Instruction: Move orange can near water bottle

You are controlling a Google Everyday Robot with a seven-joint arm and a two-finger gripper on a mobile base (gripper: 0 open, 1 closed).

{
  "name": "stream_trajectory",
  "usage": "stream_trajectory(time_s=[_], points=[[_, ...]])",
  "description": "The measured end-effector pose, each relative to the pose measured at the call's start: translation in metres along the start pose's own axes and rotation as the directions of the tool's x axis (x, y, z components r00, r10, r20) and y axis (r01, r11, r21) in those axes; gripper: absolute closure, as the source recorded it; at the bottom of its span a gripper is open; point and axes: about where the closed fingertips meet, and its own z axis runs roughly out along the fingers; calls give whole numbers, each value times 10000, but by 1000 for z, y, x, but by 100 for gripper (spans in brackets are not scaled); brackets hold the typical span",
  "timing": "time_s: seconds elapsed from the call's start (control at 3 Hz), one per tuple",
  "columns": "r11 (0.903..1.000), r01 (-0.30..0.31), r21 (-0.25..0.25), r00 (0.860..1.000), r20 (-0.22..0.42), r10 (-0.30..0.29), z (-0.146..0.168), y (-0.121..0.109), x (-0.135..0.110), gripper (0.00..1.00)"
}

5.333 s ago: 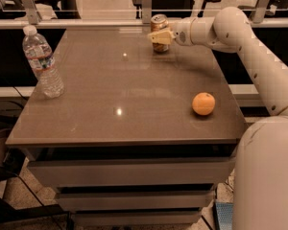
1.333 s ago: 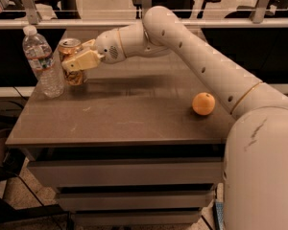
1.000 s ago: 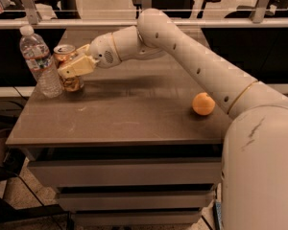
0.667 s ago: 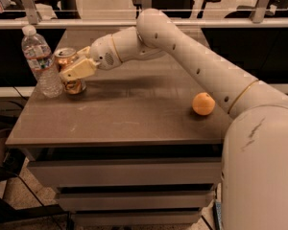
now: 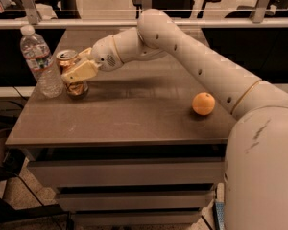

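The orange can (image 5: 70,59) stands upright on the brown table (image 5: 134,109) at its left side, just to the right of the water bottle (image 5: 39,61). The bottle is clear and ribbed with a white cap and stands upright near the table's left edge. My gripper (image 5: 76,74) reaches in from the right and its tan fingers (image 5: 80,70) are opening around the can's body, hiding its middle. Can and bottle stand close together with a small gap.
A round orange fruit (image 5: 203,103) lies on the table at the right. My white arm (image 5: 192,56) spans the table from right to left. Drawers sit below the table front. A railing and office chairs are behind.
The gripper carried the can from the table's back right across to the left and lowered it beside the bottle. In the last second it has barely moved.
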Motion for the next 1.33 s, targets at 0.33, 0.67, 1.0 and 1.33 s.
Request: stream_trajectory(time_s=[0.33,0.67,1.0,1.33], points=[[10000,44,52,10000,-20,-44,-3,1,1,38],[10000,33,81,10000,-7,-33,-4,1,3,14],[10000,3,62,10000,27,-3,-5,2,3,0],[10000,0,61,10000,29,0,-5,2,3,0]])
